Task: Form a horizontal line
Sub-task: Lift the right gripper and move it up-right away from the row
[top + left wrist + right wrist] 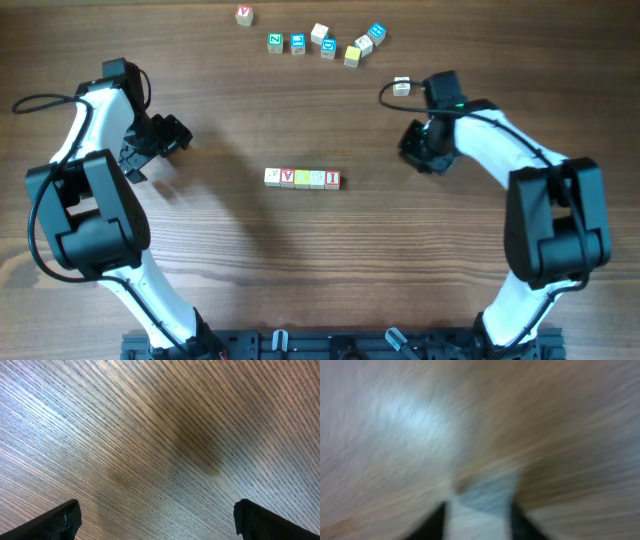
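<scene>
A short horizontal row of several lettered blocks (302,178) lies at the table's middle. More loose blocks (328,42) are scattered at the far edge, with one apart (245,15) at the far left. My right gripper (415,148) hovers to the right of the row. In the blurred right wrist view its dark fingers (479,522) are partly open over a pale bluish-white patch of table. My left gripper (178,134) is open and empty, well left of the row. The left wrist view shows its fingers (157,520) wide apart over bare wood.
A single white block (402,86) lies beside the right arm's cable near the far right. The wooden table (300,270) stretches toward the front edge, where a black rail (330,345) runs.
</scene>
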`<state>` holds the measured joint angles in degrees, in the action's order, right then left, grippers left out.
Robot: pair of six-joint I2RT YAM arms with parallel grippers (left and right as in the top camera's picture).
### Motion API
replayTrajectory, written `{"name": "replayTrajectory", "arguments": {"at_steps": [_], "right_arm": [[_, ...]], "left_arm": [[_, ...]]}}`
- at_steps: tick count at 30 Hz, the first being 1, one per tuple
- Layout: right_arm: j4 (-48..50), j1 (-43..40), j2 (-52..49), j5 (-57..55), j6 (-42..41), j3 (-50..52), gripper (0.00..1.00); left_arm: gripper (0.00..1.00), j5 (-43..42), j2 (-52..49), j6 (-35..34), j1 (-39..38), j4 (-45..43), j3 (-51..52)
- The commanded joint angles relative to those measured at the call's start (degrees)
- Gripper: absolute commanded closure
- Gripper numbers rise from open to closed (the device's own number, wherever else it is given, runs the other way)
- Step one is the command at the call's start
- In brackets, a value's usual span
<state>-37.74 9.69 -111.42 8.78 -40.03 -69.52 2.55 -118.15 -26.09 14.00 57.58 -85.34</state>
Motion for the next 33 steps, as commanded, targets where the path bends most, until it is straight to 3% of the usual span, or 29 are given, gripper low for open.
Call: {"name": "replayTrajectory", "arguments": {"at_steps": [1, 13, 33], "right_arm": [[-0.63, -2.19, -1.14, -7.69, 8.96, 0.63, 0.00], [22.21, -2.21, -1.14, -7.69, 8.92, 0.63, 0.01], [22.75, -2.21, -1.14, -7.69, 8.92, 0.63, 0.00]], "left_arm": [[0.00, 0.55, 0.50, -0.09, 0.15, 0.00, 0.00], [0.00, 0.55, 0.50, -0.09, 0.15, 0.00, 0.00], [0.00, 0.35, 0.28, -0.09, 1.66, -0.20, 0.00]]}}
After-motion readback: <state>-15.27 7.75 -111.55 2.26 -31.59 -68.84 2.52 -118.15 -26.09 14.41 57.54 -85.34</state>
